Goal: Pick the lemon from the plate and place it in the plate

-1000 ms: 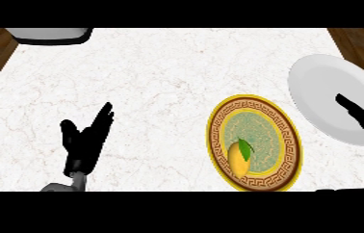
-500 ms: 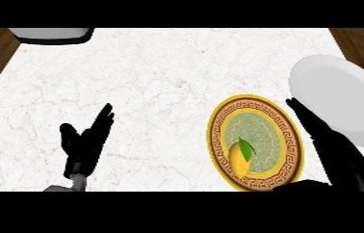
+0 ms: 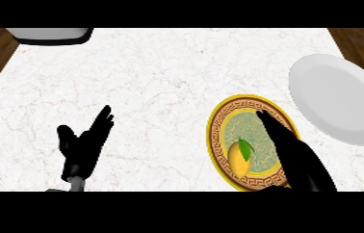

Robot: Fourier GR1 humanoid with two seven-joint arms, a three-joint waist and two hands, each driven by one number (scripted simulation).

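Lemon (image 3: 240, 161): we see it lying in the lower left part of the patterned plate, a green leaf at its upper end, nothing gripping it.
Patterned plate (image 3: 215, 131): yellow rim, dark key-pattern band and pale green centre; it sits on the counter's right half, and its lower rim comes close to the view's bottom edge.
White plate (image 3: 328, 97): plain and bare, up and to the right of the patterned plate, cut off by the view's right edge; we see only a narrow strip of counter between the two rims.
Right hand (image 3: 288, 148): it comes in from the lower right and lies over the patterned plate's right half, fingers straight and together, tips over the upper part of the green centre. It has hold of nothing; the lemon lies just beside it on its left, and we cannot tell whether they touch.
Left hand (image 3: 84, 148): low on the left, fingers straight and pointing up, thumb spread apart, holding nothing, resting well apart from both plates.
Counter (image 3: 163, 83): white marble; we find the widest open stretch across the middle and top, between the left hand and the plates.
Edges: dark wood shows past the counter at the top left and top right corners.
Grey object (image 3: 50, 34): sits at the top left corner, cut off by the view's top; we cannot tell what it is.
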